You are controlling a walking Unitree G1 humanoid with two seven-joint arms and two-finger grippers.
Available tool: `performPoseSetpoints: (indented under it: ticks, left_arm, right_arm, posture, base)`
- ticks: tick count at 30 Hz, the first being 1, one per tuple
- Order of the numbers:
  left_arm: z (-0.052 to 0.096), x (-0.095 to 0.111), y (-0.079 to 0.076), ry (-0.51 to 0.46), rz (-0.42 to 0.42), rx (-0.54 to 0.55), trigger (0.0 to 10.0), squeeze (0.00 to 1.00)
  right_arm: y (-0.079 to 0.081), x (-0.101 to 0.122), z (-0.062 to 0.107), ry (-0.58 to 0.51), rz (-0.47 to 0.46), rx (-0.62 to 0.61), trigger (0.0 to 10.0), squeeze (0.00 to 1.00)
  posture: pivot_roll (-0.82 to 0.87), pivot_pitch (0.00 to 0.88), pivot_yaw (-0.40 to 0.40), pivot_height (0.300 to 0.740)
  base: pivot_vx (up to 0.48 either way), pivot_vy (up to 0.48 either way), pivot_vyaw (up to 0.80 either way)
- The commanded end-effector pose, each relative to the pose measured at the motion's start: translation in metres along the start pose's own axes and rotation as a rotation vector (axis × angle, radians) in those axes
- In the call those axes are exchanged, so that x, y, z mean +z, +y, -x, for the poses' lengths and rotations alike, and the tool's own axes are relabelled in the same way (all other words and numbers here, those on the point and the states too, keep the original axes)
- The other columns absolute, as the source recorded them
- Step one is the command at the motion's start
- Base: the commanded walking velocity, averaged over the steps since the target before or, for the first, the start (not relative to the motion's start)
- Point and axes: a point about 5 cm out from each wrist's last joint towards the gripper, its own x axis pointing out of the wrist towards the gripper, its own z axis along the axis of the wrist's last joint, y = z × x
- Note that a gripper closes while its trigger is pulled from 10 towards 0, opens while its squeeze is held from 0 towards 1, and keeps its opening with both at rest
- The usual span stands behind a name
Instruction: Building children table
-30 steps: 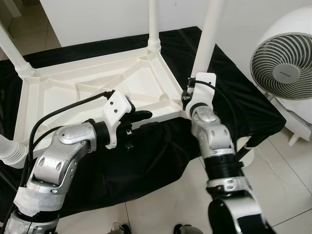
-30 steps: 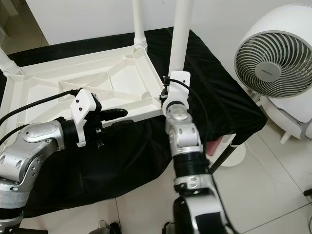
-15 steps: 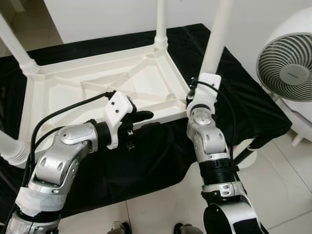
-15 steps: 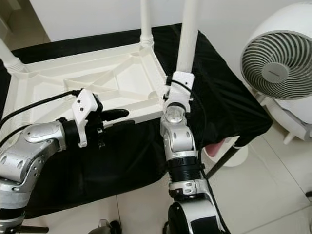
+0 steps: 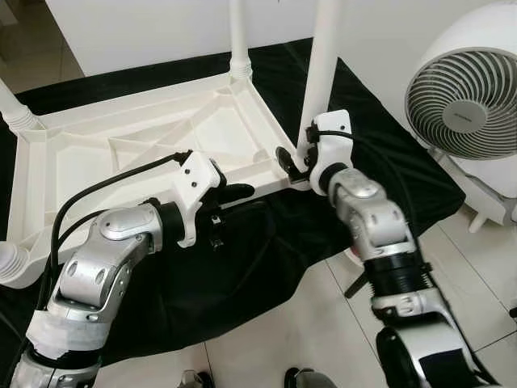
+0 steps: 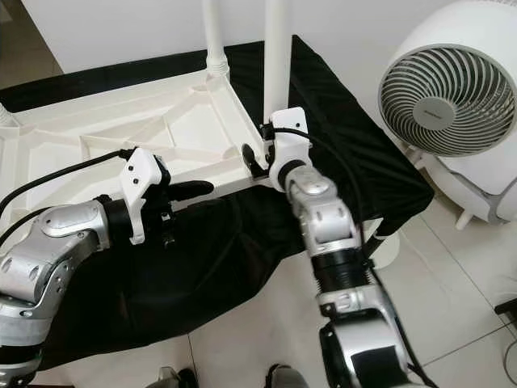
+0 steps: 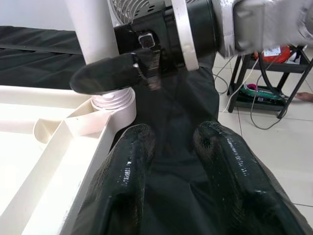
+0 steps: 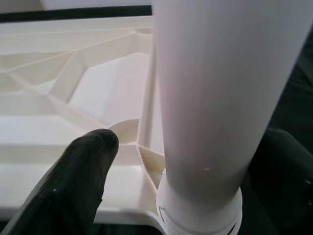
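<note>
The white plastic children's table (image 5: pixel 145 153) lies upside down on a black cloth (image 5: pixel 242 267), its legs pointing up. My right gripper (image 5: pixel 303 158) is at the base of the near right leg (image 5: pixel 321 56). Its fingers straddle the leg (image 8: pixel 220 88): one finger (image 8: pixel 78 181) stands a little off the leg and the other (image 8: pixel 288 171) is behind it. My left gripper (image 5: pixel 236 192) hovers at the table's near edge, pointing toward that leg's socket (image 7: pixel 115 100). Its fingers (image 7: pixel 127 176) are slightly apart with nothing between them.
A big white fan (image 5: pixel 464 89) stands on the tiled floor to the right. Another leg (image 5: pixel 237 32) rises at the far corner, and two more stand at the left corners (image 5: pixel 12 109). A black stand and cables (image 7: pixel 264 83) are beyond the cloth.
The camera has shifted. My right forearm has swung out to the right while its gripper stays at the leg's base, one finger now showing left of the leg. The left arm holds still.
</note>
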Motion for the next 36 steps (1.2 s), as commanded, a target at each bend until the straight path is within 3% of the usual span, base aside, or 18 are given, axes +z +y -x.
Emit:
performPoseSetpoints:
  ticks: [1,6,8,16,17,18,19,20,21,24,29,31,33,35,36]
  left_arm:
    - [0.003,-0.001,0.003,0.014,-0.001,0.055,10.0,0.00]
    - [0.004,-0.001,0.003,0.016,-0.003,0.059,10.0,0.00]
    - [0.005,0.000,0.004,0.017,-0.007,0.064,10.0,0.00]
    - [0.005,0.000,0.005,0.018,-0.009,0.066,10.0,0.00]
    - [0.005,0.000,0.005,0.018,-0.009,0.067,10.0,0.00]
    - [0.006,0.000,0.005,0.019,-0.010,0.068,10.0,0.00]
    - [0.006,0.000,0.005,0.019,-0.010,0.068,10.0,0.00]
    - [0.006,0.000,0.005,0.019,-0.010,0.068,10.0,0.00]
    - [0.006,0.000,0.005,0.020,-0.010,0.069,10.0,0.00]
    - [0.007,0.000,0.005,0.022,-0.010,0.071,10.0,0.00]
    - [0.007,0.000,0.005,0.022,-0.010,0.071,10.0,0.00]
    - [0.006,-0.001,0.004,0.021,-0.007,0.069,10.0,0.00]
    - [0.006,-0.001,0.004,0.021,-0.007,0.069,10.0,0.00]
    - [0.006,-0.001,0.003,0.020,-0.004,0.066,10.0,0.00]
    - [0.006,-0.001,0.003,0.020,-0.004,0.066,10.0,0.00]
  right_arm:
    - [-0.001,0.001,-0.004,0.013,0.000,0.095,10.0,0.00]
    - [-0.016,-0.005,-0.007,0.070,0.057,0.129,10.0,0.00]
    - [-0.030,-0.008,-0.013,0.132,0.148,0.164,10.0,0.00]
    - [-0.035,-0.006,-0.017,0.142,0.158,0.186,10.0,0.00]
    - [-0.035,-0.005,-0.018,0.139,0.150,0.198,4.2,0.00]
    - [-0.036,-0.004,-0.019,0.135,0.145,0.210,2.1,0.00]
    - [-0.036,-0.004,-0.019,0.135,0.145,0.210,2.1,0.00]
    - [-0.037,-0.004,-0.020,0.133,0.143,0.217,0.7,0.00]
    - [-0.037,-0.004,-0.020,0.128,0.140,0.242,0.0,0.00]
    - [-0.036,-0.005,-0.020,0.122,0.131,0.272,0.0,0.00]
    - [-0.039,-0.009,-0.022,0.138,0.092,0.210,0.0,0.00]
    - [-0.037,-0.014,-0.025,0.151,0.006,0.043,0.0,0.00]
    - [-0.037,-0.014,-0.025,0.151,0.006,0.043,0.0,0.00]
    - [-0.036,-0.019,-0.026,0.164,-0.110,-0.158,0.0,0.00]
    - [-0.036,-0.019,-0.026,0.164,-0.110,-0.158,0.0,0.00]
  posture:
    - [-0.09,0.171,0.061,0.740]
    - [-0.08,0.166,0.059,0.740]
    - [-0.08,0.164,0.059,0.740]
    - [-0.07,0.163,0.059,0.740]
    - [-0.07,0.163,0.058,0.740]
    - [-0.07,0.163,0.058,0.740]
    - [-0.07,0.163,0.058,0.740]
    - [-0.07,0.163,0.058,0.740]
    - [-0.07,0.163,0.059,0.740]
    - [-0.07,0.163,0.059,0.740]
    - [-0.07,0.163,0.059,0.740]
    - [-0.08,0.168,0.055,0.740]
    - [-0.08,0.168,0.055,0.740]
    - [-0.08,0.172,0.059,0.740]
    - [-0.08,0.172,0.059,0.740]
  base:
    - [0.000,0.000,0.00]
    - [0.000,0.000,0.00]
    - [0.000,0.000,0.00]
    - [0.000,0.000,0.00]
    - [0.000,0.000,0.00]
    - [0.000,0.000,0.00]
    - [0.000,0.000,0.00]
    - [0.000,0.000,0.00]
    - [0.000,0.000,0.00]
    - [0.000,0.000,0.00]
    - [0.000,0.000,0.00]
    - [0.000,0.000,0.00]
    - [0.000,0.000,0.00]
    - [0.000,0.000,0.00]
    - [0.000,0.000,0.00]
